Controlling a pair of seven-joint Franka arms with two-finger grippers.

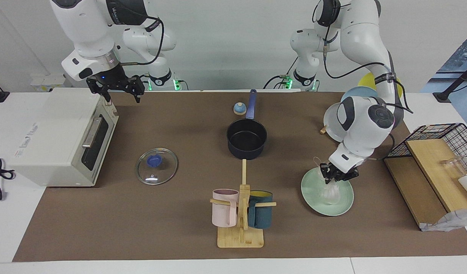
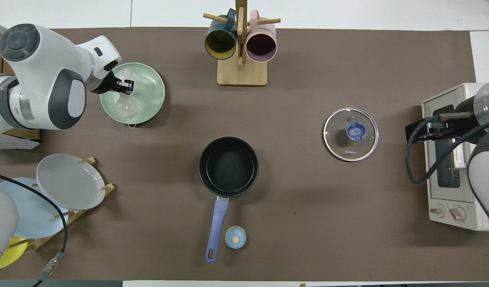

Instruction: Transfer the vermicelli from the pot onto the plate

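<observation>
The dark navy pot (image 1: pixel 246 139) stands at the table's middle with nothing showing in its black inside; it also shows in the overhead view (image 2: pixel 228 166). The mint-green plate (image 1: pixel 311 190) lies toward the left arm's end of the table, its rim clear in the overhead view (image 2: pixel 156 89). A translucent vermicelli clump (image 1: pixel 330 193) rests on the plate (image 2: pixel 126 108), its top drawn up into my left gripper (image 1: pixel 335 176), which is low over the plate (image 2: pixel 126 86) and shut on it. My right gripper (image 1: pixel 117 89) waits open over the toaster oven.
A glass lid with a blue knob (image 1: pixel 156 166) lies beside the toaster oven (image 1: pixel 54 140). A wooden mug stand (image 1: pixel 241 213) holds two mugs, farther from the robots than the pot. A small blue knob piece (image 1: pixel 239 109) sits by the pot's handle. A plate rack (image 2: pixel 69 181) and wire basket (image 1: pixel 439 139) stand at the left arm's end.
</observation>
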